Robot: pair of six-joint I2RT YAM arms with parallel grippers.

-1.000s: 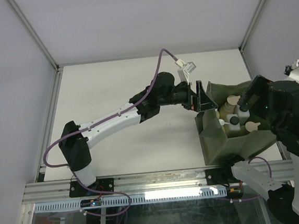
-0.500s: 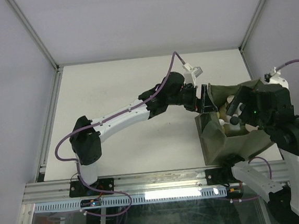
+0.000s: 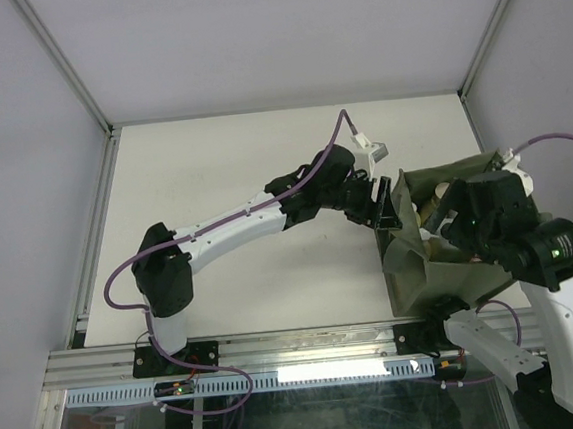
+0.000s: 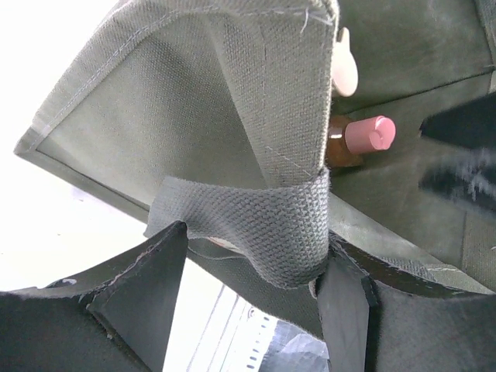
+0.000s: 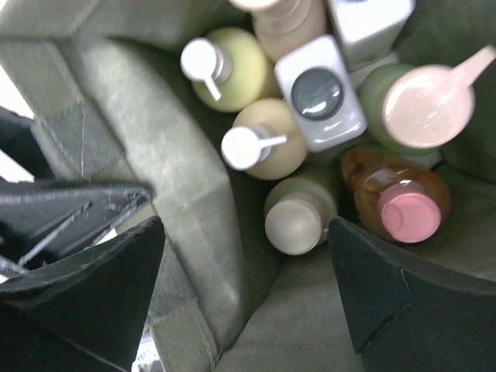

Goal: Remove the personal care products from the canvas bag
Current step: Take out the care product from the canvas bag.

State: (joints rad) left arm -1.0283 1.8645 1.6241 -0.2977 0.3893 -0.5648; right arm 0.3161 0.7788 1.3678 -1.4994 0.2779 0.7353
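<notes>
The olive canvas bag (image 3: 418, 263) lies at the right of the table with its mouth open. My left gripper (image 4: 256, 244) is at the bag's near rim, its jaws open around the woven strap handle (image 4: 260, 221), whose edges touch both fingers. My right gripper (image 5: 246, 229) hangs open over the bag's mouth with nothing held. Below it stand several personal care products: a yellow-green pump bottle (image 5: 232, 66), a tan pump bottle (image 5: 263, 147), a white bottle with a black cap (image 5: 318, 93), a beige-capped bottle (image 5: 298, 217) and an orange bottle with a pink cap (image 5: 403, 205).
The bag's side wall (image 5: 178, 194) folds inward right beside the bottles, under my right gripper's left finger. The table's right wall (image 3: 530, 73) stands close behind the bag. White tabletop (image 3: 242, 168) stretches left of the bag.
My left gripper has moved down at the bag's rim and narrowed around the strap. My right gripper has swung left and down over the bag's mouth, hiding most bottles from above.
</notes>
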